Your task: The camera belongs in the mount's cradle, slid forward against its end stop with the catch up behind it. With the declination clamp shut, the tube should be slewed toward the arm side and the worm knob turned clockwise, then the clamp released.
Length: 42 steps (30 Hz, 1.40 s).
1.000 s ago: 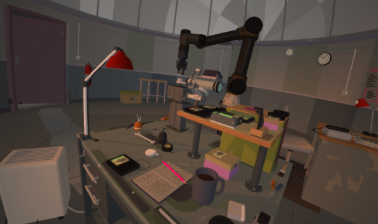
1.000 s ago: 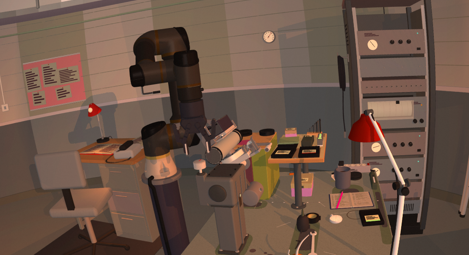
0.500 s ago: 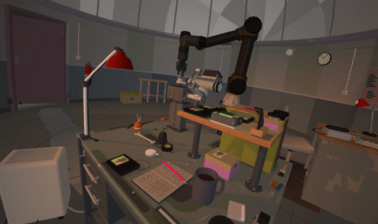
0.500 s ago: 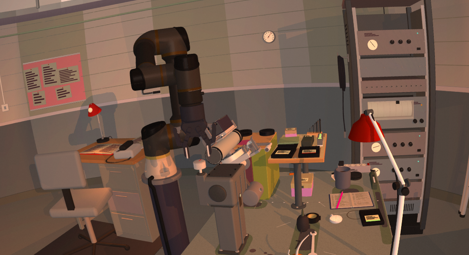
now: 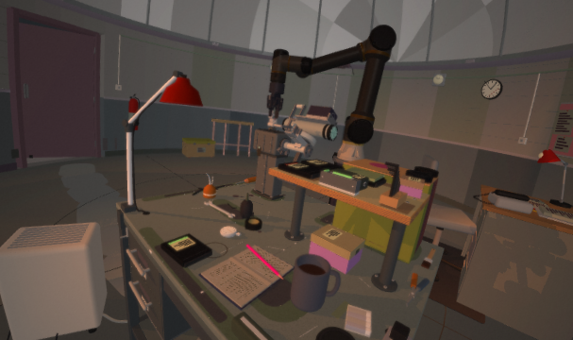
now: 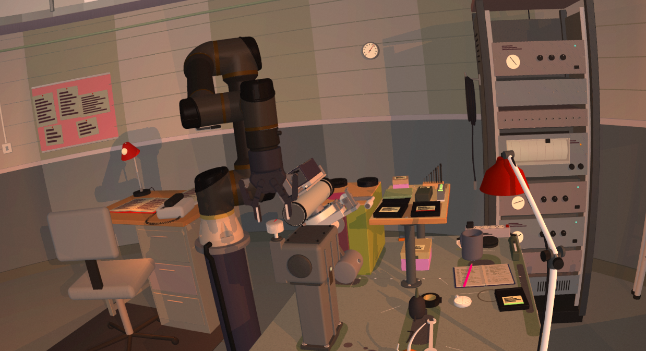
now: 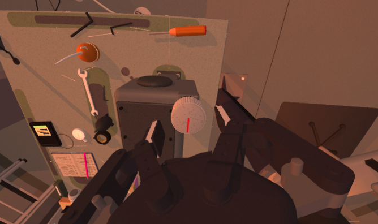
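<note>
The camera [image 6: 309, 169] sits on top of the telescope tube, partly hidden behind my fingers in the second side camera. The pale tube [image 6: 308, 201] [image 5: 309, 126] lies tilted on the grey mount pier [image 6: 311, 263]. The white worm knob [image 7: 188, 115] [image 6: 273, 226], marked with a red line, stands on a short stem at the pier's arm-side corner. The declination clamp and the catch are too small to make out. My gripper [image 7: 188, 127] [image 6: 272, 204] [image 5: 273, 115] hangs just above the knob, fingers pointing down on either side of it, and it is open and empty.
Behind the pier stand my arm's pedestal [image 6: 226, 259] and a desk with a phone. An orange-topped side table [image 5: 357, 189] with trays sits beside the tube. A spanner [image 7: 87, 92], an orange screwdriver [image 7: 188, 31] and a tape roll [image 7: 102, 137] lie on the bench below.
</note>
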Motion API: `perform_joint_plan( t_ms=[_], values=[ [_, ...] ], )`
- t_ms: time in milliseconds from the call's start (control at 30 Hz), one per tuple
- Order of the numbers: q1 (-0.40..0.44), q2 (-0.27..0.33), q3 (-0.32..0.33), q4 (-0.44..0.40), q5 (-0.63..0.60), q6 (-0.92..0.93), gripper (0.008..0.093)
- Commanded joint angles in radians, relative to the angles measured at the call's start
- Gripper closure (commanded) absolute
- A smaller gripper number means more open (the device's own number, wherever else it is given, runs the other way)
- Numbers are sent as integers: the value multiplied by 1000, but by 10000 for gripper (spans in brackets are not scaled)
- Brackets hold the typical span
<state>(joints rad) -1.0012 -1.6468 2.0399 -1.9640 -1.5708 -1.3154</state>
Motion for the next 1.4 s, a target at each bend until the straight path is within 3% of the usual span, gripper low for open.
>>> perform_joint_plan(
  t_ms=[0, 733, 1367],
  values=[
    [0, 1, 2, -3, 0, 0, 334],
    [0, 29, 47, -77, 0, 0, 334],
    [0, 34, 53, -88, 0, 0, 334]
  ],
)
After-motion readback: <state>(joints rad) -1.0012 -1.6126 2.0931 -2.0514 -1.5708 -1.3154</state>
